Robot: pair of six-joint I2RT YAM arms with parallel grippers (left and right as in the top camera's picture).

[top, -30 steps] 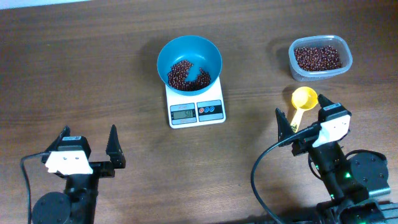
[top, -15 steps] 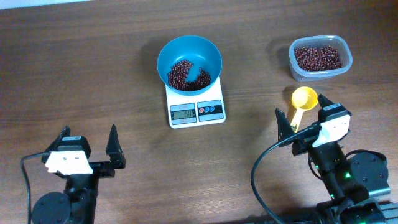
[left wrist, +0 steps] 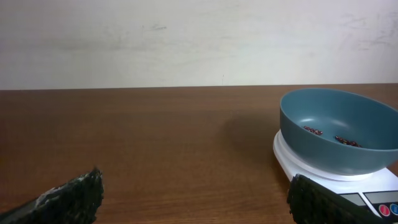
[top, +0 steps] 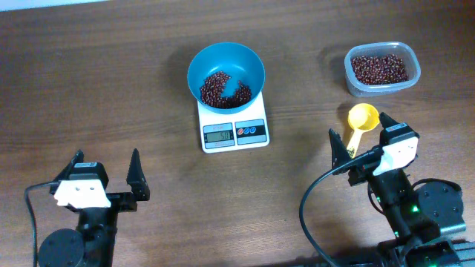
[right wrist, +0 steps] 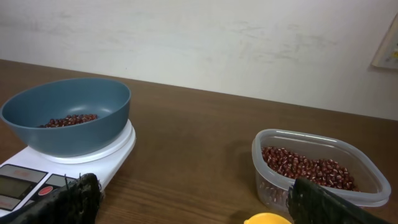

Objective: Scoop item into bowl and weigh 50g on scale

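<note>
The teal-blue bowl (top: 225,75) stands on the white scale (top: 234,130) and holds dark red-brown beans (top: 225,89). The scale's display shows digits I cannot read surely. The bowl also shows in the left wrist view (left wrist: 341,138) and the right wrist view (right wrist: 67,114). A yellow scoop (top: 361,122) lies on the table between the fingers of my right gripper (top: 361,136), which is open and empty. My left gripper (top: 105,165) is open and empty, near the front left, apart from the scale.
A clear plastic tub (top: 382,69) with more beans stands at the back right, also in the right wrist view (right wrist: 314,168). The brown wooden table (top: 89,89) runs around everything. A black cable (top: 308,196) loops by the right arm.
</note>
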